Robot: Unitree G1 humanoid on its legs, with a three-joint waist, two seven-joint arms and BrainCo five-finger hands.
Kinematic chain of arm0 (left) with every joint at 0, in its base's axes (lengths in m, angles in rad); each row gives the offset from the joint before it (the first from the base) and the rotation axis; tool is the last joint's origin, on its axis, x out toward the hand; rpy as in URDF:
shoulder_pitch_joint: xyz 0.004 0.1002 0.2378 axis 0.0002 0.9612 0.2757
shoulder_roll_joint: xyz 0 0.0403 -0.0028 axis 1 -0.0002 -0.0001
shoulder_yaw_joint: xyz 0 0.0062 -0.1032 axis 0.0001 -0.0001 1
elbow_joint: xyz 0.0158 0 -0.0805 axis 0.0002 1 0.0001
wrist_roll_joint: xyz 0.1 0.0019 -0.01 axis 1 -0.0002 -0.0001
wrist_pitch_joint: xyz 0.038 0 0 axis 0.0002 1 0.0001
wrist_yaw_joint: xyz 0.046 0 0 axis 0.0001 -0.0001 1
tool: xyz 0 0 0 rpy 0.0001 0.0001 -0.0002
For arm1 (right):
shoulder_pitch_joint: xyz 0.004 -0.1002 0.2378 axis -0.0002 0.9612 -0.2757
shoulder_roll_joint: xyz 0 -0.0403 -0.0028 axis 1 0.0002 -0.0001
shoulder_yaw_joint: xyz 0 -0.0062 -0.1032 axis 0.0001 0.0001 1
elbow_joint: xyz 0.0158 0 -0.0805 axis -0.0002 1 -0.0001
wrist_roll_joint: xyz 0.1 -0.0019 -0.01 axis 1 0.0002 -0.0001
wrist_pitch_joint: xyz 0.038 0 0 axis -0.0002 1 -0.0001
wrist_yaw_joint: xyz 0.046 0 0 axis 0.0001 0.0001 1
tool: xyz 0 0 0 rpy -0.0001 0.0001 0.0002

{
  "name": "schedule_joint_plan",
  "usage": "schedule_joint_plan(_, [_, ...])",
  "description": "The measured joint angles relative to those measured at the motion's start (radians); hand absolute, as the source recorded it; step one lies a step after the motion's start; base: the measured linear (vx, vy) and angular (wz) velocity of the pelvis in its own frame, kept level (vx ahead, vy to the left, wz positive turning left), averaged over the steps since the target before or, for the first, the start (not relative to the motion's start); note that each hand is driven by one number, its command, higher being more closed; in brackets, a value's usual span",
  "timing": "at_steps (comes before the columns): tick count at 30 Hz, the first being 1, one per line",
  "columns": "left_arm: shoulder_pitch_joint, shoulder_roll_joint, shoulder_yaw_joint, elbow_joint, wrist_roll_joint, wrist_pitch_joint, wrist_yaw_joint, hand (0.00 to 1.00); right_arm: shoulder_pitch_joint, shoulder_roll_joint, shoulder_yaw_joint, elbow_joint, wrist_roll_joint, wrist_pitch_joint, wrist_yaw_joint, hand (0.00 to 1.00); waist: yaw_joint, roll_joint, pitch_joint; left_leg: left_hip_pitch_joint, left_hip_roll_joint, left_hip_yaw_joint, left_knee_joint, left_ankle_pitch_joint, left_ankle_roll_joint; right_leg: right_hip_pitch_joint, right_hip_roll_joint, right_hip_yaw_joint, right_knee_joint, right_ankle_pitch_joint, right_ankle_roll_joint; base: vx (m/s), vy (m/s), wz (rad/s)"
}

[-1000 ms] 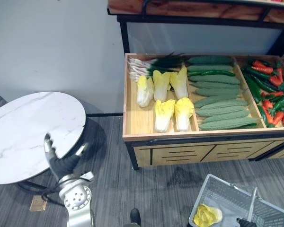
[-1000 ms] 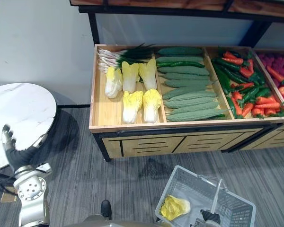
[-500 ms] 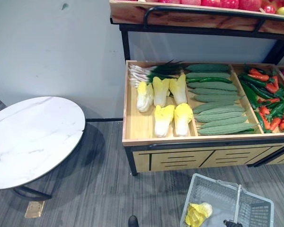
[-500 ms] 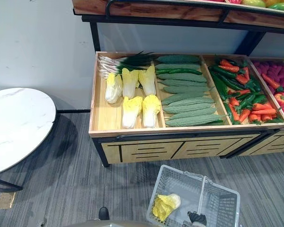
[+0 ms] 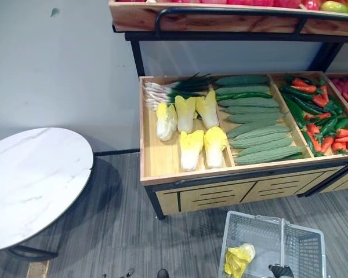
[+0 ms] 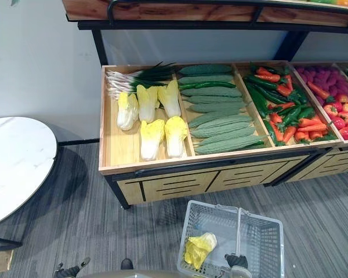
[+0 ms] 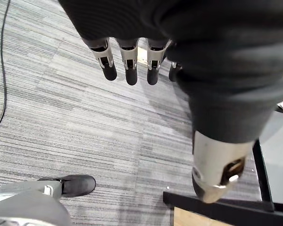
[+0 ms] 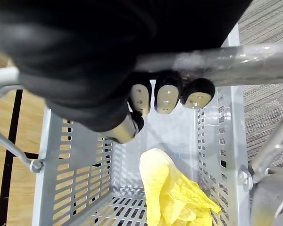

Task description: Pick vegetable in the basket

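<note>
Left hand has dropped, straight-fingered and empty, right hand clamps the metal handle of the grey plastic basket; the yellow leafy cabbages look light, crushable, so grasp mid-body.

The right hand covers the middle of the basket handle that its fingers curl round. Just past its fingertips, the yellow cabbage runs off the frame edge. The left hand is cut off by the head view's bottom edge.
</note>
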Motion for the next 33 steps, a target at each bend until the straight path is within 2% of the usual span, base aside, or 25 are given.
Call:
schedule_joint_plan(5, [-0.001, 0.013, -0.042, 0.000, 0.000, 0.000, -0.014, 0.00, -0.003, 0.001, 0.003, 0.000, 0.010, 0.000, 0.001, 1.00, 0.000, -0.009, 0.013, 0.002, 0.005, -0.002, 0.021, -0.016, 0.001, -0.002, -0.004, 0.000, 0.031, -0.027, 0.004, 0.00, 0.000, 0.00])
schedule_joint_plan(7, [-0.001, 0.023, -0.063, -0.001, 0.000, -0.001, -0.017, 0.00, -0.016, 0.001, 0.000, -0.002, 0.042, -0.005, 0.000, 1.00, 0.000, -0.020, 0.053, -0.041, 0.035, -0.004, 0.198, -0.115, 0.003, -0.010, -0.020, 0.010, 0.115, -0.075, 0.006, 0.00, -0.002, -0.04])
schedule_joint_plan(8, [0.001, 0.027, -0.070, -0.001, 0.000, -0.001, -0.020, 0.00, -0.016, 0.001, -0.004, -0.002, 0.045, -0.006, 0.000, 1.00, 0.000, -0.025, 0.057, -0.059, 0.047, -0.004, 0.252, -0.143, 0.003, -0.021, -0.021, 0.019, 0.140, -0.086, 0.005, 0.01, 0.003, -0.19])
schedule_joint_plan(9, [0.007, 0.031, -0.073, 0.001, 0.000, 0.000, -0.025, 0.00, -0.017, 0.001, -0.015, -0.006, 0.046, -0.012, 0.001, 1.00, 0.001, -0.010, 0.063, -0.083, 0.075, 0.002, 0.347, -0.193, 0.008, -0.028, -0.018, 0.034, 0.180, -0.096, 0.010, 0.03, 0.029, -0.41])
schedule_joint_plan(10, [0.013, 0.038, -0.078, 0.001, 0.000, -0.001, -0.030, 0.00, -0.017, 0.004, -0.021, -0.010, 0.046, -0.018, 0.002, 1.00, 0.001, -0.016, 0.067, -0.108, 0.102, 0.024, 0.421, -0.236, 0.010, -0.050, -0.008, 0.064, 0.198, -0.093, 0.013, 0.04, 0.050, -0.56])
schedule_joint_plan(11, [0.013, 0.042, -0.080, 0.002, 0.000, 0.000, -0.032, 0.00, -0.018, 0.008, -0.020, -0.011, 0.046, -0.020, 0.002, 1.00, 0.002, -0.006, 0.066, -0.116, 0.116, 0.038, 0.447, -0.254, 0.011, -0.061, -0.002, 0.087, 0.204, -0.086, 0.014, 0.00, 0.120, -0.94])
schedule_joint_plan(12, [0.011, 0.049, -0.090, 0.008, 0.001, -0.001, -0.033, 0.00, -0.021, 0.014, -0.018, -0.025, 0.051, -0.022, 0.001, 1.00, 0.002, 0.003, 0.066, -0.128, 0.145, 0.085, 0.488, -0.284, 0.016, -0.099, 0.017, 0.131, 0.209, -0.051, -0.012, -0.04, 0.186, -1.32])
schedule_joint_plan(13, [0.001, 0.053, -0.088, 0.021, 0.002, -0.001, -0.035, 0.00, -0.021, 0.021, -0.012, -0.048, 0.055, -0.023, 0.002, 1.00, 0.000, 0.006, 0.068, -0.125, 0.162, 0.146, 0.500, -0.297, 0.030, -0.143, 0.032, 0.137, 0.207, 0.012, -0.054, -0.04, 0.165, -1.45])
schedule_joint_plan(14, [-0.007, 0.054, -0.087, 0.027, 0.002, 0.000, -0.037, 0.00, -0.021, 0.022, -0.002, -0.058, 0.056, -0.027, 0.003, 1.00, -0.001, 0.006, 0.075, -0.114, 0.162, 0.177, 0.488, -0.298, 0.039, -0.161, 0.037, 0.132, 0.187, 0.061, -0.085, -0.14, 0.212, -1.70])
schedule_joint_plan(15, [-0.012, 0.042, -0.085, 0.034, 0.003, -0.001, -0.046, 0.00, -0.029, 0.016, 0.024, -0.071, 0.075, -0.035, 0.002, 1.00, 0.004, 0.026, 0.094, -0.079, 0.178, 0.269, 0.418, -0.280, 0.069, -0.148, 0.056, 0.102, 0.103, 0.165, -0.107, -0.17, 0.213, -1.71])
schedule_joint_plan(16, [-0.016, 0.036, -0.088, 0.020, 0.021, -0.006, -0.053, 0.00, -0.047, 0.010, 0.044, -0.069, 0.077, -0.037, 0.004, 1.00, -0.009, 0.035, 0.128, -0.034, 0.170, 0.345, 0.387, -0.277, 0.078, -0.180, 0.015, -0.039, 0.338, 0.019, -0.136, -0.19, 0.261, -1.66])
schedule_joint_plan(18, [-0.009, 0.040, -0.107, 0.018, 0.039, -0.004, -0.060, 0.00, -0.050, -0.004, 0.060, -0.073, 0.083, -0.043, 0.004, 1.00, -0.027, 0.030, 0.131, 0.016, 0.143, 0.441, 0.365, -0.285, 0.099, -0.171, -0.061, -0.168, 0.631, -0.139, -0.131, -0.09, 0.216, -1.41])
schedule_joint_plan(19, [-0.009, 0.049, -0.110, 0.018, 0.039, -0.004, -0.063, 0.00, -0.053, -0.007, 0.072, -0.059, 0.076, -0.042, 0.008, 1.00, -0.027, 0.032, 0.131, 0.030, 0.141, 0.500, 0.363, -0.289, 0.106, -0.141, -0.072, -0.212, 0.727, -0.175, -0.121, -0.07, 0.181, -1.38])
schedule_joint_plan(21, [-0.012, 0.056, -0.106, 0.017, 0.037, -0.003, -0.065, 0.00, -0.060, -0.006, 0.091, -0.024, 0.072, -0.038, 0.019, 1.00, -0.027, 0.030, 0.130, 0.044, 0.139, 0.588, 0.353, -0.288, 0.107, -0.089, -0.070, -0.238, 0.776, -0.196, -0.103, -0.08, 0.100, -1.27])
schedule_joint_plan(23, [-0.010, 0.054, -0.096, 0.018, 0.032, -0.001, -0.068, 0.00, -0.063, -0.005, 0.090, 0.002, 0.072, -0.031, 0.022, 1.00, -0.026, 0.029, 0.130, 0.055, 0.140, 0.684, 0.352, -0.288, 0.107, -0.030, -0.074, -0.257, 0.743, -0.197, -0.097, -0.08, 0.036, -1.47])
schedule_joint_plan(24, [-0.011, 0.049, -0.084, 0.017, 0.031, -0.001, -0.069, 0.00, -0.064, -0.006, 0.089, 0.003, 0.072, -0.021, 0.021, 1.00, -0.024, 0.028, 0.129, 0.056, 0.143, 0.733, 0.354, -0.288, 0.107, -0.012, -0.072, -0.261, 0.692, -0.215, -0.070, -0.10, -0.034, -1.97])
schedule_joint_plan(25, [-0.012, 0.043, -0.074, 0.017, 0.030, -0.001, -0.070, 0.00, -0.079, -0.011, 0.088, 0.007, 0.072, -0.009, 0.021, 1.00, -0.023, 0.023, 0.126, 0.056, 0.151, 0.814, 0.366, -0.288, 0.107, -0.010, -0.071, -0.290, 0.612, -0.248, -0.025, -0.09, -0.110, -2.02])
schedule_joint_plan(26, [-0.015, 0.037, -0.066, 0.017, 0.029, -0.001, -0.070, 0.00, -0.090, -0.014, 0.090, 0.007, 0.072, -0.008, 0.021, 1.00, -0.023, 0.027, 0.129, 0.058, 0.167, 0.882, 0.387, -0.288, 0.107, -0.013, -0.058, -0.337, 0.535, -0.276, -0.026, -0.07, -0.141, -1.90])
schedule_joint_plan(27, [-0.018, 0.034, -0.066, 0.017, 0.028, -0.001, -0.070, 0.00, -0.091, -0.017, 0.091, 0.009, 0.071, -0.006, 0.021, 1.00, -0.023, 0.030, 0.131, 0.064, 0.175, 0.917, 0.394, -0.288, 0.107, -0.014, -0.045, -0.348, 0.493, -0.285, -0.029, -0.06, -0.201, -1.78])
schedule_joint_plan(29, [-0.023, 0.027, -0.065, 0.017, 0.028, -0.002, -0.069, 0.00, -0.090, -0.017, 0.092, 0.013, 0.072, -0.002, 0.021, 1.00, -0.027, 0.038, 0.132, 0.076, 0.204, 0.987, 0.430, -0.288, 0.107, -0.001, 0.011, -0.345, 0.366, -0.293, -0.042, -0.03, -0.233, -1.36])
schedule_joint_plan(31, [-0.046, 0.000, -0.067, 0.018, 0.028, -0.004, -0.069, 0.00, -0.061, -0.021, 0.084, 0.009, 0.079, -0.003, 0.019, 1.00, -0.051, 0.066, 0.140, 0.097, 0.279, 0.997, 0.510, -0.288, 0.105, 0.038, 0.090, -0.306, 0.247, -0.272, -0.077, -0.03, -0.277, -0.84])
schedule_joint_plan(32, [-0.047, -0.007, -0.068, 0.019, 0.028, -0.005, -0.069, 0.00, -0.052, -0.019, 0.084, 0.007, 0.083, -0.004, 0.018, 1.00, -0.056, 0.071, 0.140, 0.106, 0.304, 0.989, 0.539, -0.287, 0.105, 0.051, 0.104, -0.297, 0.233, -0.270, -0.080, -0.07, -0.200, -0.65])
schedule_joint_plan(33, [-0.047, -0.013, -0.070, 0.020, 0.024, -0.005, -0.067, 0.00, -0.034, -0.018, 0.084, 0.003, 0.083, -0.005, 0.016, 1.00, -0.056, 0.074, 0.140, 0.131, 0.351, 0.977, 0.598, -0.283, 0.101, 0.070, 0.128, -0.268, 0.224, -0.268, -0.083, -0.09, -0.126, -0.73])
